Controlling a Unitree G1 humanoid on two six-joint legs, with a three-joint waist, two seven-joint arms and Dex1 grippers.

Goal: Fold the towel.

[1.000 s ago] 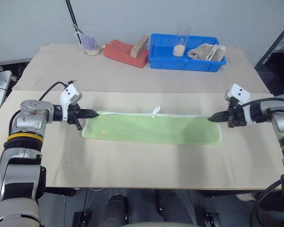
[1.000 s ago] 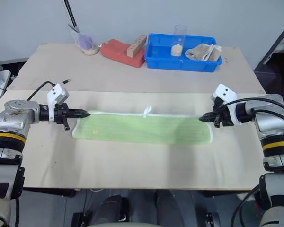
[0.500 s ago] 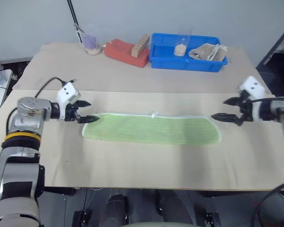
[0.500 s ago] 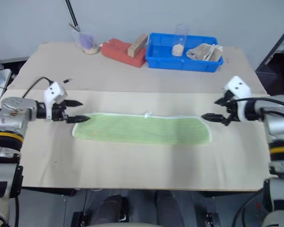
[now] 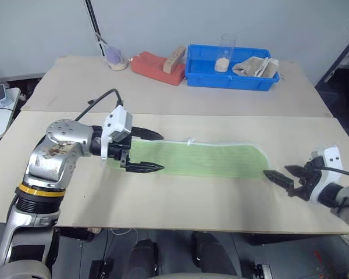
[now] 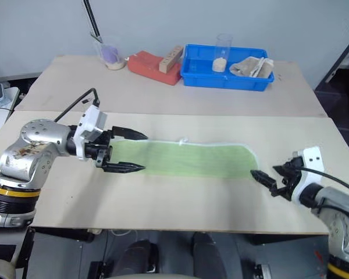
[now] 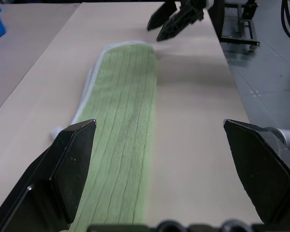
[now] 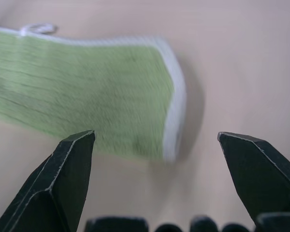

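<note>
Towel (image 5: 198, 160): light lime-green cloth with white edging, lying flat as a long narrow strip across the middle of the table; held by neither gripper.
Loop tag (image 5: 191, 140): small white loop on the towel's far long edge, about midway along it.
Table (image 5: 180, 200): pale wooden top — the towel lies on its near board, the other items stand at the far edge, well apart from the towel.
Left gripper (image 5: 151, 152): over the towel's left end, pointing along the strip toward its middle; black fingers spread wide, one above the far edge, one above the near edge, nothing between them.
Right gripper (image 5: 284, 176): just past the towel's right end, toward the near side, apart from the cloth; fingers spread wide and empty.
Blue tray (image 5: 200, 78): far side of the table beyond the towel's right half — holds a clear tube with pale grains and a beige cloth (image 5: 255, 65).
Red block (image 5: 154, 64): beyond the towel, left of the blue tray, with a wooden piece leaning on it.
Cup (image 5: 114, 58): beyond the towel, left of the red block, purple contents.
</note>
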